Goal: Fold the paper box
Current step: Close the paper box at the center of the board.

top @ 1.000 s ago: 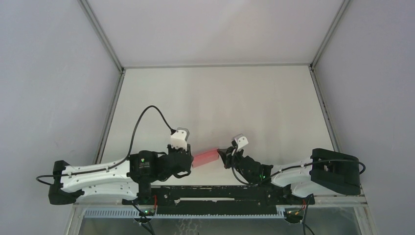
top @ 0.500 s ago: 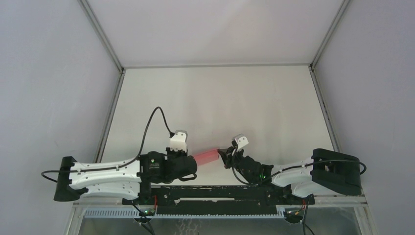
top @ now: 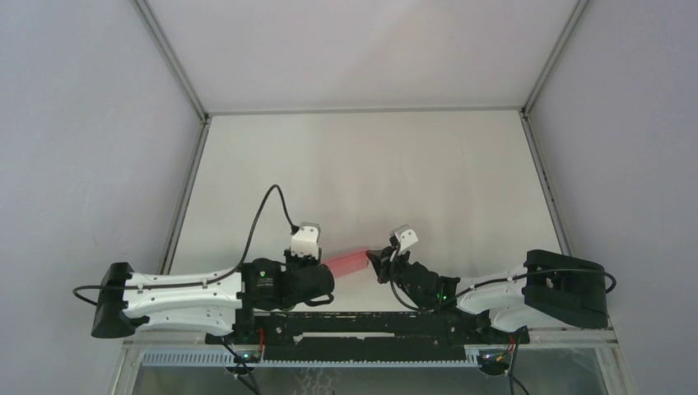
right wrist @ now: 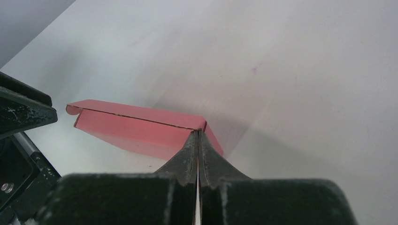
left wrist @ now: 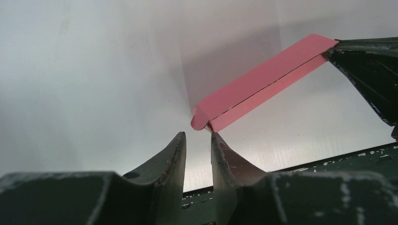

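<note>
The pink paper box is held flat above the table between my two grippers near the front edge. My right gripper is shut on its right end; in the right wrist view the fingertips pinch the folded edge of the box. My left gripper sits just short of the box's left end, jaws slightly open with a narrow gap. In the left wrist view the gripper is just below the rounded end of the box, the right fingertip almost touching it.
The white table is bounded by metal rails at left, right and back, with grey walls around. The black mounting rail runs along the near edge under both arms.
My left arm has drawn back toward the near edge and lowered, its gripper coming down beside the box's left end. My right gripper and the box have stayed put.
</note>
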`<state>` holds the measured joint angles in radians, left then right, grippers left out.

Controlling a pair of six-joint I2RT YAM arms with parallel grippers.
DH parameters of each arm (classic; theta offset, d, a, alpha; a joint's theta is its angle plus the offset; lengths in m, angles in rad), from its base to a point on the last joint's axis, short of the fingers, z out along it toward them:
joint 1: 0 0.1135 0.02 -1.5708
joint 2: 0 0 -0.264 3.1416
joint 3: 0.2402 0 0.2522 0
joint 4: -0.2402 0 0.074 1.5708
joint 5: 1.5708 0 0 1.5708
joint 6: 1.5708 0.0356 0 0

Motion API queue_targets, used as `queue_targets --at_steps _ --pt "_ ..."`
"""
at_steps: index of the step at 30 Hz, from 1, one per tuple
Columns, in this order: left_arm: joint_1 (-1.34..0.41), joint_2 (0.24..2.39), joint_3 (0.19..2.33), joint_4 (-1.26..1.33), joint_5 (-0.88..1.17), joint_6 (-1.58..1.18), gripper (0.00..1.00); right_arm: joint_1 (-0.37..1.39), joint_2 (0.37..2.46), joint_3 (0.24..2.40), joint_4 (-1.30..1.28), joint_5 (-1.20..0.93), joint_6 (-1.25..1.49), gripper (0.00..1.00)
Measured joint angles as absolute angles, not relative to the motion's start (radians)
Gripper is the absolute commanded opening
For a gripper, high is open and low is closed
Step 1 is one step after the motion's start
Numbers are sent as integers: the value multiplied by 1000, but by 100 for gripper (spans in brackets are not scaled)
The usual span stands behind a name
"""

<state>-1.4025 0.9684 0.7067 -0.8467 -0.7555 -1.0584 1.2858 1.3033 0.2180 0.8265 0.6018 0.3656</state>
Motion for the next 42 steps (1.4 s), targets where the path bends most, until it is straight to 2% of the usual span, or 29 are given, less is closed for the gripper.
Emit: queue_targets --at_steps 26,42 --pt "-1398 984 665 -766 -769 -986 25 1291 1303 218 826 603 369 0" --pt "-1368 949 651 -730 -775 -914 26 1293 1303 218 826 603 369 0"
